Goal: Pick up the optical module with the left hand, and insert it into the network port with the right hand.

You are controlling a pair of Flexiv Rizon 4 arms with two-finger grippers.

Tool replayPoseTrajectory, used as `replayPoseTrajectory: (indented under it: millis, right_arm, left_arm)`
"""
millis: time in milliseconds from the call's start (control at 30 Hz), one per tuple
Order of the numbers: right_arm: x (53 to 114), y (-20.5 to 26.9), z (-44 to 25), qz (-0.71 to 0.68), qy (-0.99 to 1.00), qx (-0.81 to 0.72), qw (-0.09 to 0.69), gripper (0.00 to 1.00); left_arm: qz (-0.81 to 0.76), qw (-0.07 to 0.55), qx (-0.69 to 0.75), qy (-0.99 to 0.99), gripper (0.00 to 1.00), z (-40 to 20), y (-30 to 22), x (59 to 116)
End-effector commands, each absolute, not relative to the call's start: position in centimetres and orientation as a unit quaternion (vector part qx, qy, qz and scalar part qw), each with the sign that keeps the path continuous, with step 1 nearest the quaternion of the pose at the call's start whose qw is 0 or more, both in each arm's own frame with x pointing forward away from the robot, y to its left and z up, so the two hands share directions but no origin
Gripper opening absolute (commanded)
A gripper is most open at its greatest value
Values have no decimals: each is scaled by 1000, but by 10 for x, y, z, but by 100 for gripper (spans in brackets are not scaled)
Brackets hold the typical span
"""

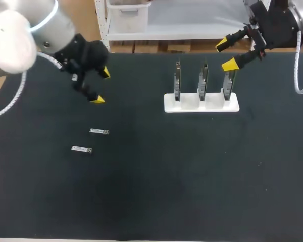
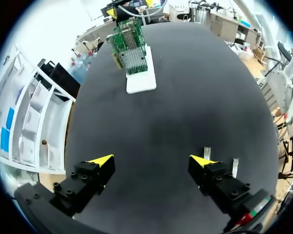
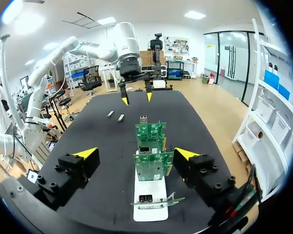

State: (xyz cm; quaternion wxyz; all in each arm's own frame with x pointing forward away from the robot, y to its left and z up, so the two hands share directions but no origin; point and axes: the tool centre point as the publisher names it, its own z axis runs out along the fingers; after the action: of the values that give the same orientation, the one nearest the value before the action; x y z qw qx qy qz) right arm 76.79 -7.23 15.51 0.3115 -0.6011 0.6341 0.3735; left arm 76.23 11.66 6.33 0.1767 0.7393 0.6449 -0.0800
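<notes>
The left gripper [image 1: 101, 85] and right gripper [image 1: 225, 55] hung wide open, empty; the 2 modules [image 1: 99, 131] at the left's 6 o'clock lay close, so a skewed descent might knock 1.

The head camera looks steeply down from above and behind the robot, well off the table [image 1: 151, 201], with the left arm [image 1: 20, 35] entering at 10 o'clock and the right arm [image 1: 288, 20] at 2 o'clock. The left wrist camera sits low over the table, facing past the left gripper [image 2: 152, 160] toward the white stand [image 2: 140, 80] far ahead. The right wrist camera hangs close over that stand, facing the opposite way, toward the left gripper. All three share the stand and both optical modules [image 1: 99, 131] [image 1: 82, 149]
</notes>
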Motion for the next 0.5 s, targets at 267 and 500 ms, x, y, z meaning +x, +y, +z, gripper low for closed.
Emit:
replayPoseTrajectory:
  millis: [267,500]
  right_arm:
    - [768,-72,155,374,634,-601,312,100]
    - [768,-72,155,374,634,-601,312,100]
  left_arm:
    - [-50,160,711,683,100,60,160,754]
    - [-30,145,711,688,100,60,165,741]
